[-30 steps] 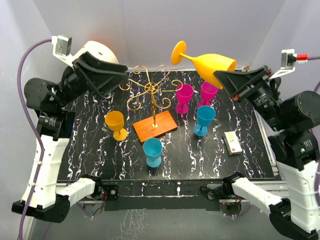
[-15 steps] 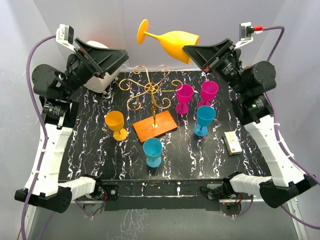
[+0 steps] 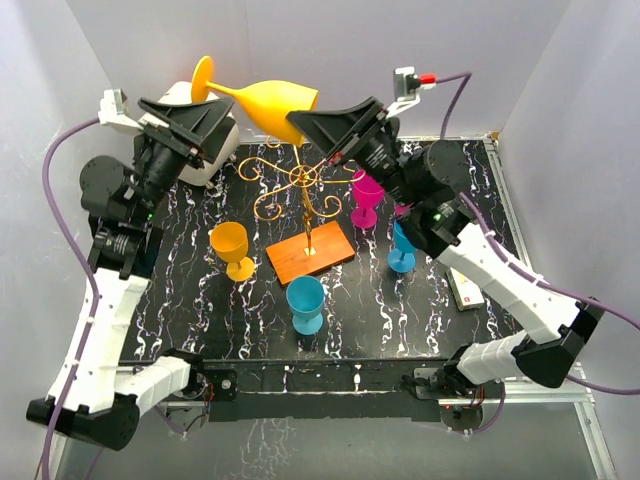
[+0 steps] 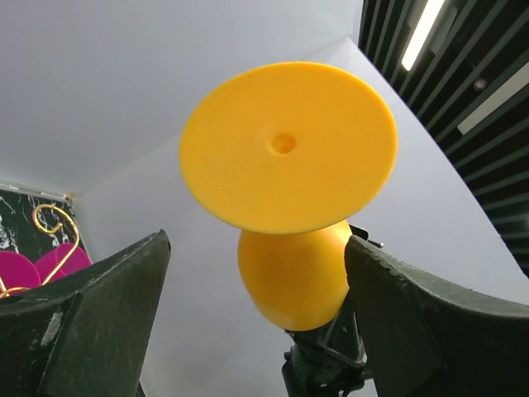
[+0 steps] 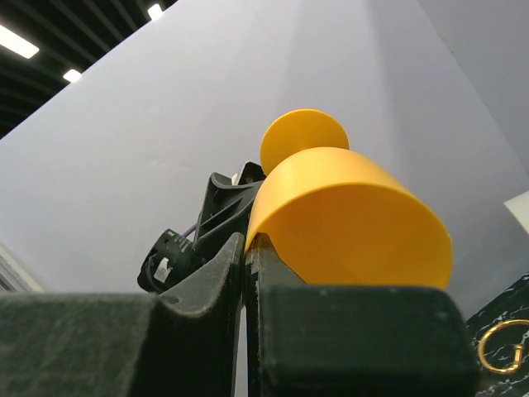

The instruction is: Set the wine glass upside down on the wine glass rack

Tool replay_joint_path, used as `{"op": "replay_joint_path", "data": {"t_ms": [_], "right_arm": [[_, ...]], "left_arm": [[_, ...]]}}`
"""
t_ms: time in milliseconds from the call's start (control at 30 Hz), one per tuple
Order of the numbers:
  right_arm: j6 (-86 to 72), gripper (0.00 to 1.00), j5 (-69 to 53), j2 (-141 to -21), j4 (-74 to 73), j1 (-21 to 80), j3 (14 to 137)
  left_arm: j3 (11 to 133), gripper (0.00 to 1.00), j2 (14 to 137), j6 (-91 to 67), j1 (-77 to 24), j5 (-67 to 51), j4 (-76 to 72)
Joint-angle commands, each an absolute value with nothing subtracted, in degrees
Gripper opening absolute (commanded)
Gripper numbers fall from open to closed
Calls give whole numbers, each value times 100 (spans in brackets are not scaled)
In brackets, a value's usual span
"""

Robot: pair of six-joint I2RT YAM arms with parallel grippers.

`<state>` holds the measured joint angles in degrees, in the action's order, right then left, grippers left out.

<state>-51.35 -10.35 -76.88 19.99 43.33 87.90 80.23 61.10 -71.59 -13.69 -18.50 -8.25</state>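
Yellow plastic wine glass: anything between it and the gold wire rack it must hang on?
Nothing visible. The yellow plastic wine glass, gripped sideways at its rim by the right gripper, hangs above the scroll arms of the gold wire rack.

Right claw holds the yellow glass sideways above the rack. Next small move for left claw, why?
Probably ease the left claw forward past the foot and close on the stem. The right claw pinches the yellow wine glass by its bowl rim, lying sideways above the wine glass rack; the foot faces the open left fingers. A second grip likely helps invert it.
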Motion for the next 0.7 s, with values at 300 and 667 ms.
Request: {"op": "replay_joint_path", "data": {"t_ms": [300, 667], "right_arm": [[-4631, 0, -126, -7866, 2850, 5359, 8561], [-4790, 0, -397, -7936, 2998, 5379, 8442]], "left_arm": [[6965, 58, 5008, -7348, -1381, -25, -2057], [6958, 49, 5231, -7589, -1384, -194, -2305]]}}
